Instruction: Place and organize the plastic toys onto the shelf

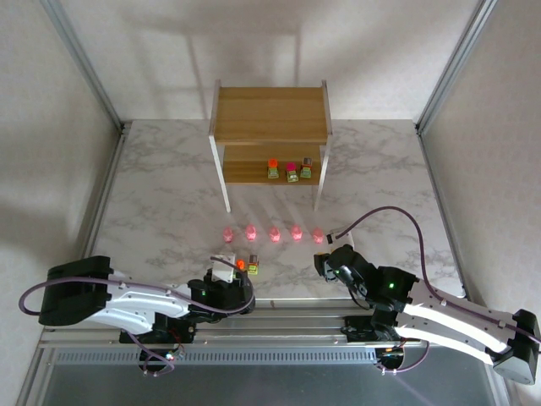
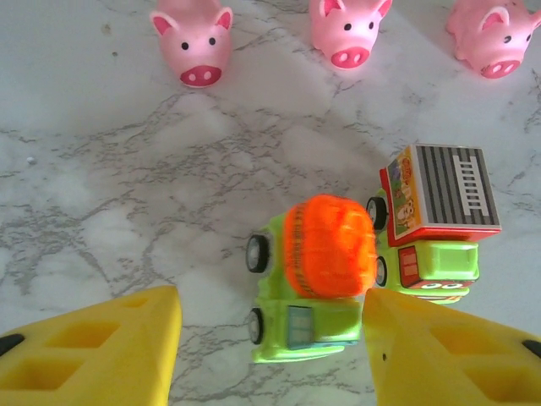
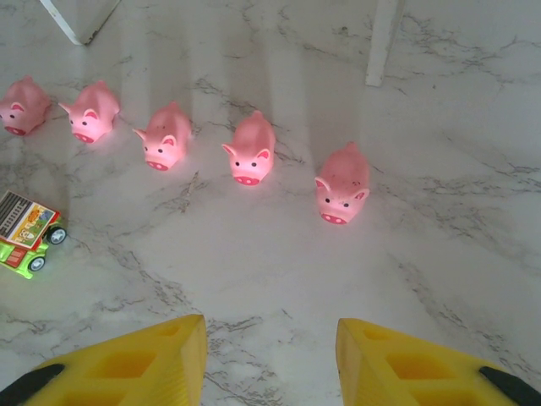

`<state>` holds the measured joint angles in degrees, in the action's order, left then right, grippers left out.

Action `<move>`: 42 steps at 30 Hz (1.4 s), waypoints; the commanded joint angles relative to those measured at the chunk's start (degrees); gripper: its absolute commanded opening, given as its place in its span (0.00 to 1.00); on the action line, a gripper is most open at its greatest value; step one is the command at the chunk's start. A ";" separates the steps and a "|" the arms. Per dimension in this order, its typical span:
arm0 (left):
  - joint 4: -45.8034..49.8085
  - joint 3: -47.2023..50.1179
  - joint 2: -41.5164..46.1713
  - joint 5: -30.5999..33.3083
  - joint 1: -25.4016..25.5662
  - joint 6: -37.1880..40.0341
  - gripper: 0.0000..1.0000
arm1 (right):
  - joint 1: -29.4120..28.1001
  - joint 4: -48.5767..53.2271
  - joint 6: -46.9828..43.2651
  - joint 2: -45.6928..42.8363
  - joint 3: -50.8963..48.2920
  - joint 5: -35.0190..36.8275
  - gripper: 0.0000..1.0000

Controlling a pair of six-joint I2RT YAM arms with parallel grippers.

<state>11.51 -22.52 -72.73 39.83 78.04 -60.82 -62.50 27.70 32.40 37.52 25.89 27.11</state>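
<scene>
While five pigs (image 3: pixel 252 152) line the bench (image 1: pixel 169 186), three trucks (image 1: pixel 291 172) sit on the shelf's (image 1: pixel 270 114) low board.
Left tool (image 2: pixel 270 304) is spread around the orange-top truck (image 2: pixel 330 245); right tool (image 3: pixel 270 326) is spread over bare bench near the pigs.

shelf: two-tier light-brown wooden shelf (image 1: pixel 269 114), far middle of white marble table (image 1: pixel 169 194) | lower tier, right half: three green-based plastic trucks (image 1: pixel 290 172) side by side | nearer than shelf: five opaque pink plastic pigs (image 1: pixel 273 233) in a left-right row | nearer still, left: orange-drum plastic mixer truck (image 2: pixel 317 271), plastic ladder truck (image 2: pixel 435 224) just right of it
</scene>
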 commanded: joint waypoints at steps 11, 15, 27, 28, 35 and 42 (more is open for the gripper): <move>-1.21 -1.14 -0.01 -0.46 -1.43 3.95 0.58 | -0.34 0.22 0.22 -1.30 -0.60 0.48 0.44; -2.28 -1.72 -3.11 -1.71 -1.83 4.45 0.57 | -0.34 0.23 0.30 -1.40 -0.62 0.48 0.44; -4.82 -0.94 -5.53 -3.34 -3.58 5.57 0.53 | -0.32 0.25 0.43 -1.40 -0.60 0.35 0.44; -5.12 -0.73 -5.50 -3.51 -3.96 5.78 0.53 | -0.26 0.25 0.39 -1.42 -0.58 0.41 0.44; -7.25 0.81 -5.22 -5.36 -5.97 7.26 0.48 | -0.34 0.34 0.40 -1.33 -0.66 0.39 0.44; -8.68 1.26 -6.96 -7.59 -6.41 7.73 0.48 | -0.33 0.35 0.40 -1.08 -0.59 0.40 0.44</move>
<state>3.73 -22.15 -78.70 33.56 72.10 -53.74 -62.50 27.70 32.40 36.73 25.85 27.14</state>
